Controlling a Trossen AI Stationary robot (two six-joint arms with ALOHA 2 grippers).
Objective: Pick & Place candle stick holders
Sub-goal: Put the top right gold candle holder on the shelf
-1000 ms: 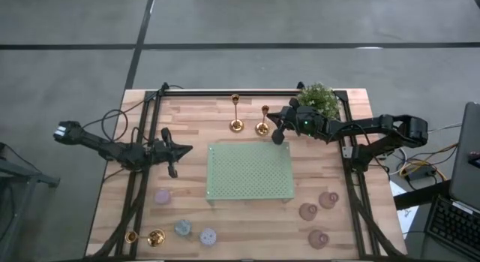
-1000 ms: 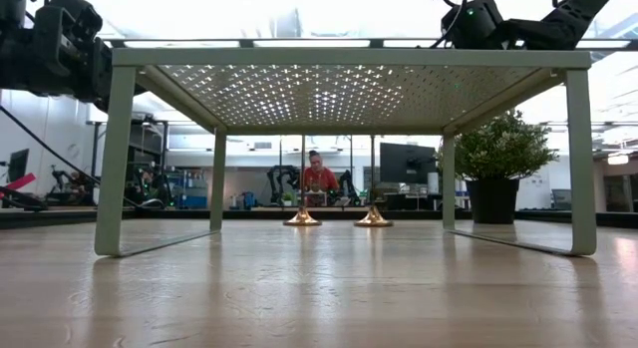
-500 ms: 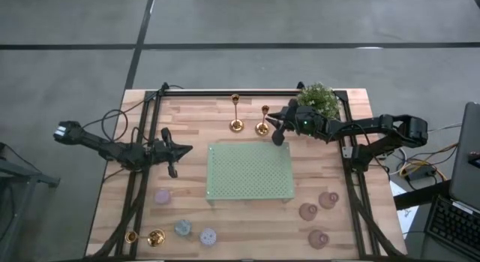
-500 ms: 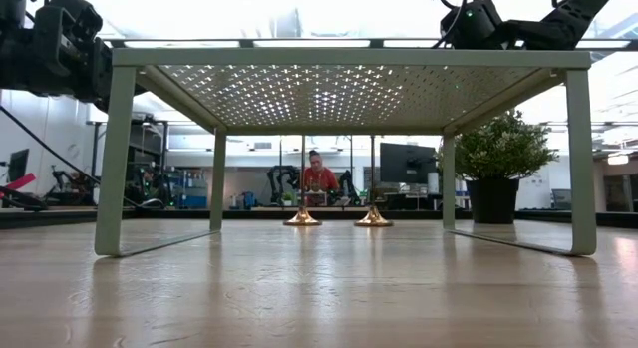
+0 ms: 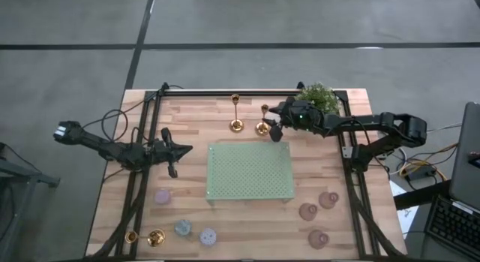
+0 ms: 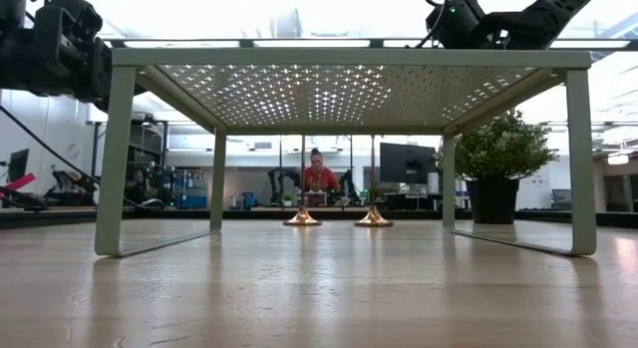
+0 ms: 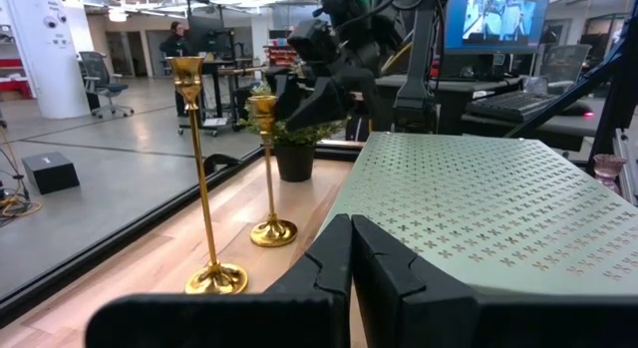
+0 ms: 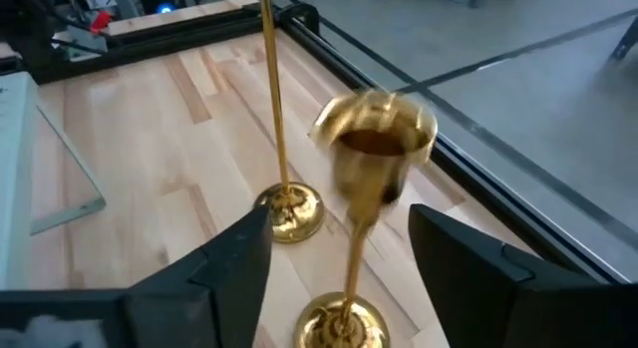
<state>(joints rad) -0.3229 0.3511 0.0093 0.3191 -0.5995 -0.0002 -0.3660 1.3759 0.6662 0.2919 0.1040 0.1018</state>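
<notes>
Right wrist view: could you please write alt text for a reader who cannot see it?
The right gripper, jaws open, is just in front of a shiny gold candle stick holder, whose cup sits between and slightly above the two jaws. A second, taller gold holder stands just beyond on the wooden table.

The high camera looks straight down on the whole wooden table (image 5: 187, 119), while the low one sits at tabletop level, peering under the green perforated rack (image 6: 349, 59) into the room. The left wrist camera faces across the rack toward two upright gold candle stick holders (image 7: 204, 178); the right wrist camera hangs close above the same pair, which all four views share.
</notes>
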